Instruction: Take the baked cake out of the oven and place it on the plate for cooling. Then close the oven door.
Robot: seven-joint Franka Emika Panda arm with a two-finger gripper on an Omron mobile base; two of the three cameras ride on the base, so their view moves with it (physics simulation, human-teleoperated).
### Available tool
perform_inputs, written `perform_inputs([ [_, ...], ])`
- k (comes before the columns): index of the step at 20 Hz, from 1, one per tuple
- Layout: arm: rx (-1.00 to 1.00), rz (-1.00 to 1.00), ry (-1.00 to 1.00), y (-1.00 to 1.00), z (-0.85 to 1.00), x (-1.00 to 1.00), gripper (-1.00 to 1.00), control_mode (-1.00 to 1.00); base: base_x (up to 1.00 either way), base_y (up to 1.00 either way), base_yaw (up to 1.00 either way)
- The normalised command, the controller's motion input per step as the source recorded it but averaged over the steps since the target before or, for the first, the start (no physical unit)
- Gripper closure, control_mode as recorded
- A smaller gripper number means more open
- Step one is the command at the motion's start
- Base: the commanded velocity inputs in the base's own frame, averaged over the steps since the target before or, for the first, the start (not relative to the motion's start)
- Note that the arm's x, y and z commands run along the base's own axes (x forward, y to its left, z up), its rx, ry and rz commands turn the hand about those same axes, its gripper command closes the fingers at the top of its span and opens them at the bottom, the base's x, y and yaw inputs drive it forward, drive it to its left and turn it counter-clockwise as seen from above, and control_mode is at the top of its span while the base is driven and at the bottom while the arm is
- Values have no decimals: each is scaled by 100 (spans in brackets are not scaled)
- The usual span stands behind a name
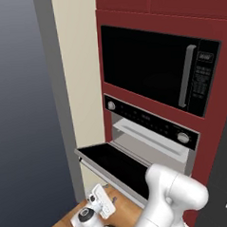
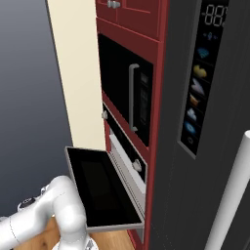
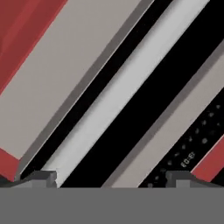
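Wide-set and holding nothing, the two-finger gripper (image 3: 112,177) shows its small dark fingertips (image 3: 43,177) standing far apart at the bottom of the hand view, with striped bands running diagonally close ahead of them: a pale silver bar, black strips, grey panels and a dotted black control strip (image 3: 199,144). I take the pale band for the long silver bar handle (image 3: 127,105) of the oven door, seen from very near, though I cannot tell whether the fingers touch anything.

In the left base view the white arm (image 1: 175,195) rises at the lower right, its hand low beneath the wide black glass oven door (image 1: 113,163), which lies dropped open and roughly level on its lower hinge. Behind it sits the built-in oven (image 1: 150,141) with its light grey cavity and two silver round knobs (image 1: 183,138). Above is the larger black microwave (image 1: 150,68) with a vertical grey handle, set in red cabinetry.

The cake and the plate cannot be made out; the visible part of the cavity is too shallow to tell what sits on the rack.

A baked cake is likely soft and crumbly, so it is best gripped by a firm pan rim or tray edge and kept level. The door is stiff and heavy, best pushed up at the bar.
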Motion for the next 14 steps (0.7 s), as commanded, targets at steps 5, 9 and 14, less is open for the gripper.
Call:
perform_inputs([
  [5, -10, -7, 5, 41, -100, 65, -100, -100, 0, 0, 0],
  [9, -13, -8, 5, 46, -100, 63, -100, -100, 0, 0, 0],
  [14, -16, -6, 9, 59, -100, 63, -100, -100, 0, 0, 0],
])
